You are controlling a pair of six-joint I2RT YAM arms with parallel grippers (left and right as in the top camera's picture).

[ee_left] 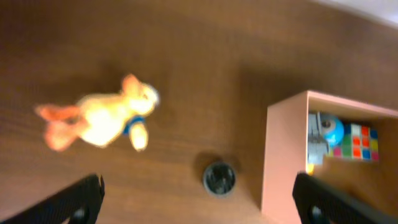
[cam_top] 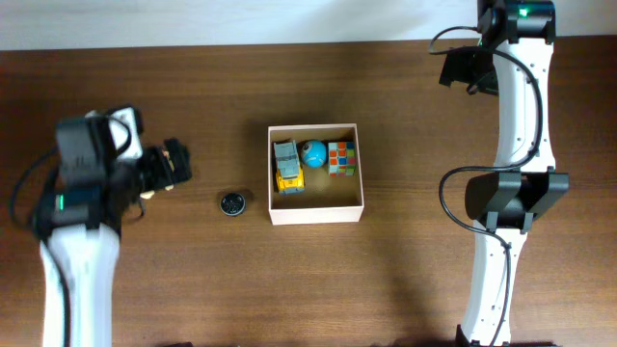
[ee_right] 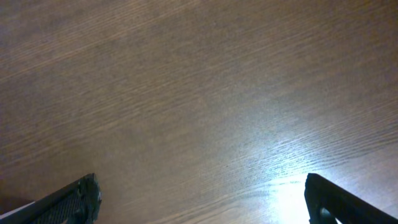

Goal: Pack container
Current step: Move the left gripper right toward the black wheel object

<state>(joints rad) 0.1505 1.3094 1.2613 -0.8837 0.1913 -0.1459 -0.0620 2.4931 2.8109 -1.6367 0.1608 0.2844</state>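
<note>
Wooden table (cam_top: pixel 386 289) bears one container (cam_top: pixel 315 214), three toys (cam_top: pixel 313 152) inside, two objects (ee_left: pixel 219 177) outside.

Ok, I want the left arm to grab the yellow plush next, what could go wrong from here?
The plush toy lies off to one side of the open left gripper, so closing may catch only a limb. The small black round piece sits between it and the container; a low carry could knock it.

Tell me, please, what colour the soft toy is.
The soft toy is yellow and orange, clearest in left wrist view.
</note>
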